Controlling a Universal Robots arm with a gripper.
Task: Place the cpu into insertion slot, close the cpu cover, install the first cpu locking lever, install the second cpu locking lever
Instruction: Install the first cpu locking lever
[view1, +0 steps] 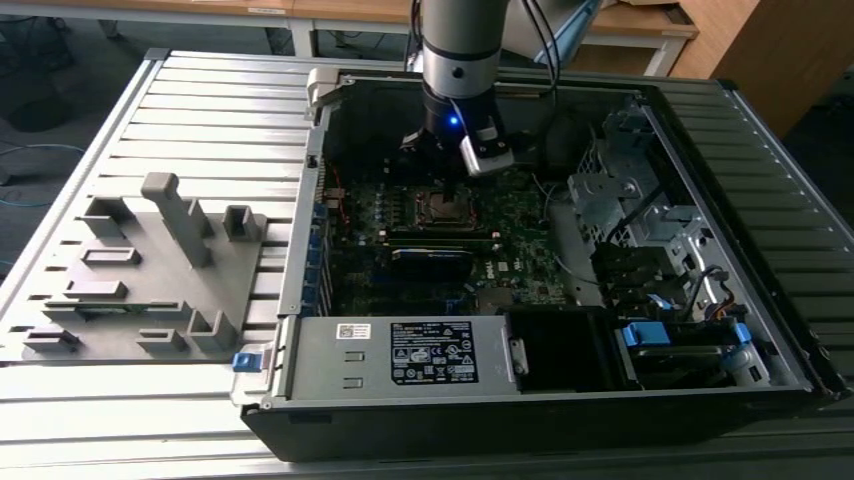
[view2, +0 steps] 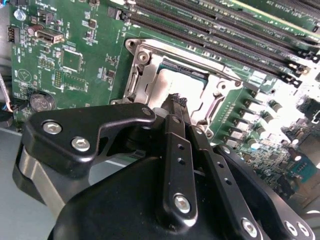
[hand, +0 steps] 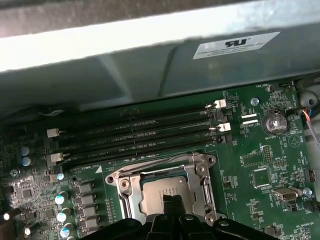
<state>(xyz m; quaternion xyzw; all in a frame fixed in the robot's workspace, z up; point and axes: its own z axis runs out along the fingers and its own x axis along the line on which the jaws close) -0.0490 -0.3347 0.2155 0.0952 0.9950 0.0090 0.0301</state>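
The chip (hand: 162, 192) lies seated in the socket (hand: 122, 187) on the green board, framed by the thin metal cover (hand: 202, 172). The tool (view2: 176, 101) hovers just above it, fingers pressed together and empty. The chip looks light, stiff and delicate; its edges seem the safest hold.

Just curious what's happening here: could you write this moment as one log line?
gripper: shut, above socket | cpu: seated in insertion slot | cpu cover: down over cpu | place: open computer case
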